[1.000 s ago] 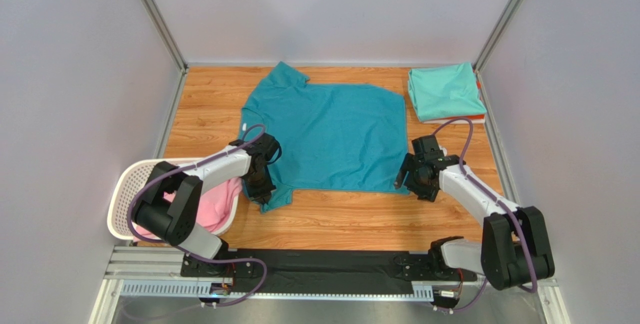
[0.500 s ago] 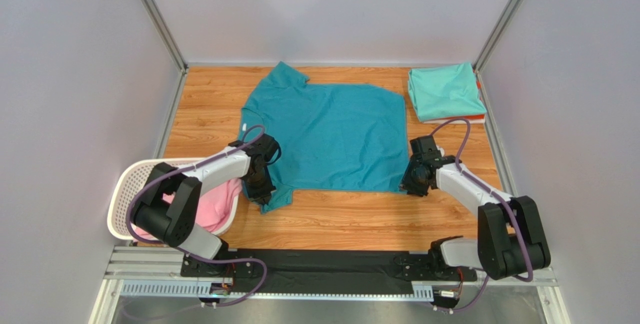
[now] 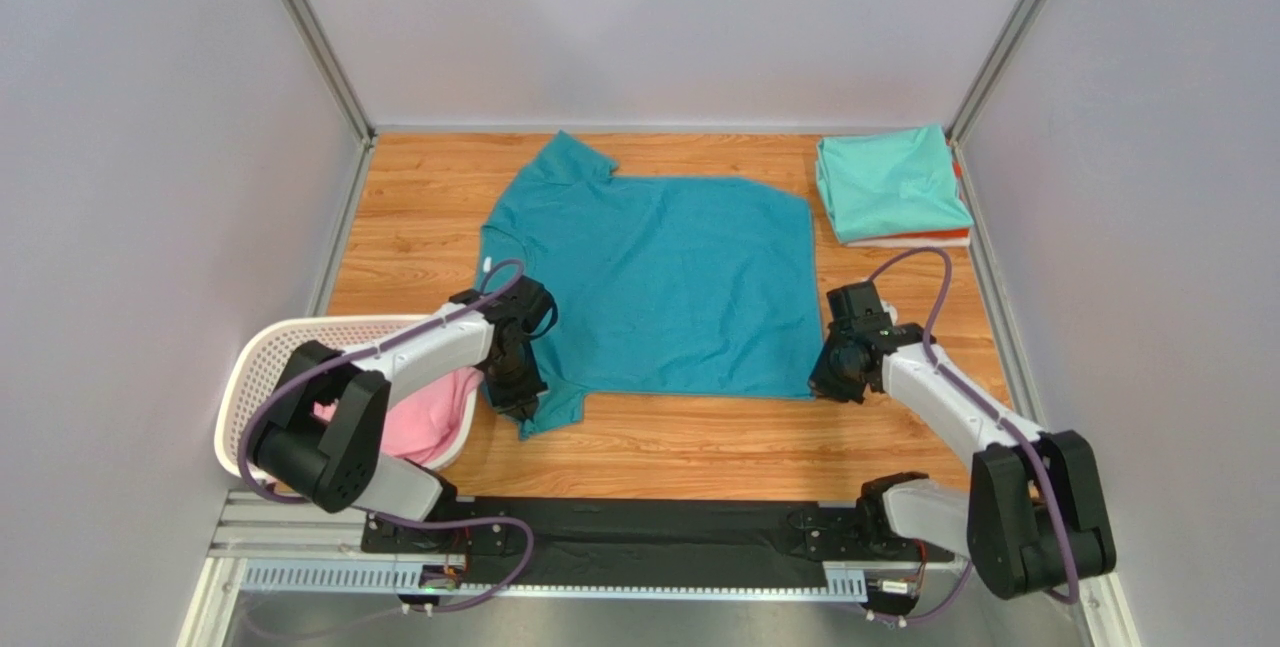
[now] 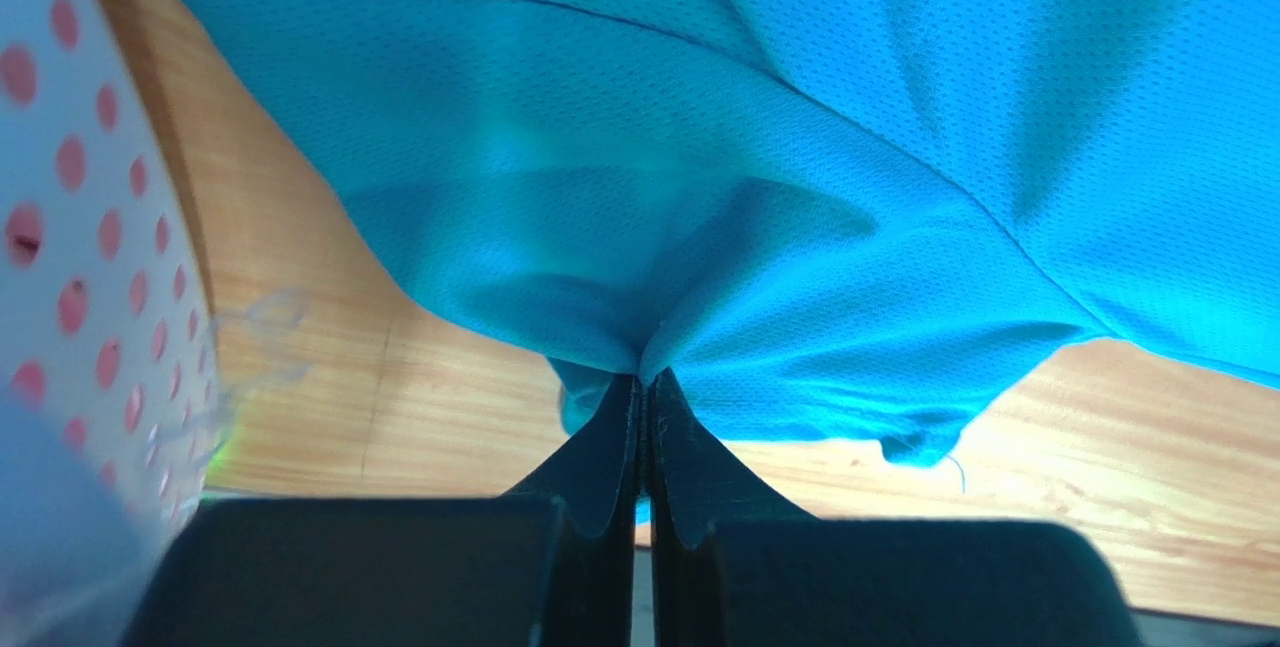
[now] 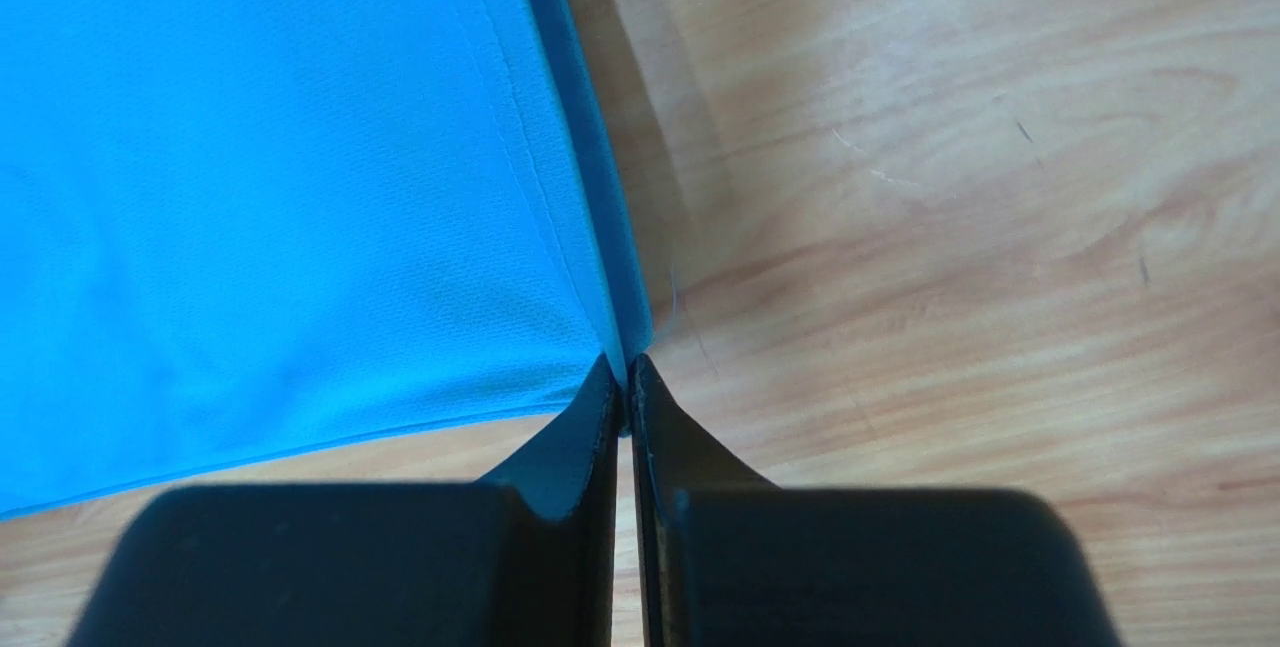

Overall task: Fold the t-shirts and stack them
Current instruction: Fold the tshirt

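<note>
I see left gripper (image 3: 514, 377) clamped on teal tee (image 3: 661, 287) near-left edge, right gripper (image 3: 831, 377) pinching its near-right corner; tee spread on table (image 3: 421, 212).

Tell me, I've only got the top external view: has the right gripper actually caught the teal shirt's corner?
Observer: Yes. In the right wrist view the right gripper is shut on the very corner of the teal t-shirt, at the hem.
Operator: And the left one?
Observer: The left gripper is shut on a bunched fold; cloth puckers out from its tips.
Operator: Is the shirt snagging the basket?
Observer: No. Bare table shows between the white basket and the shirt's edge.
</note>
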You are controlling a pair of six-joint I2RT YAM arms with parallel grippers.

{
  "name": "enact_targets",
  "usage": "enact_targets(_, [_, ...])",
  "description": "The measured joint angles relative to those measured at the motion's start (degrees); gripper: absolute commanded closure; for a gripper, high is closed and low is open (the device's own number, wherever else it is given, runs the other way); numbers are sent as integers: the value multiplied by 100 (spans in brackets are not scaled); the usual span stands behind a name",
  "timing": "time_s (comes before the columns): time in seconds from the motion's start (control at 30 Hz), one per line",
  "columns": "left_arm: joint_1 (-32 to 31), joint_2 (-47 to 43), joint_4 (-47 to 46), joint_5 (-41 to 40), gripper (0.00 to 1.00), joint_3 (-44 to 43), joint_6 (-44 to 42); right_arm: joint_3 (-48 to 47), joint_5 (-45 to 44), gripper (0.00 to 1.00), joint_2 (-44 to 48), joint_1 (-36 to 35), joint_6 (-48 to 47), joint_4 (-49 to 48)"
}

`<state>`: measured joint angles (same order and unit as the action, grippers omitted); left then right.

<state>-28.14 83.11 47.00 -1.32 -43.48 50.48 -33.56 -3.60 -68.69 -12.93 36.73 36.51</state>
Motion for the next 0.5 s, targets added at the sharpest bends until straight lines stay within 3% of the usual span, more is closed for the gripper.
enact_targets(0.2, [-24,-372,216,0,100,59,0,52,0,100,634,0,15,422])
enact_targets(0.5, [-28,-367,426,-7,100,-310,-26,-68,4,100,678,0,-24,699])
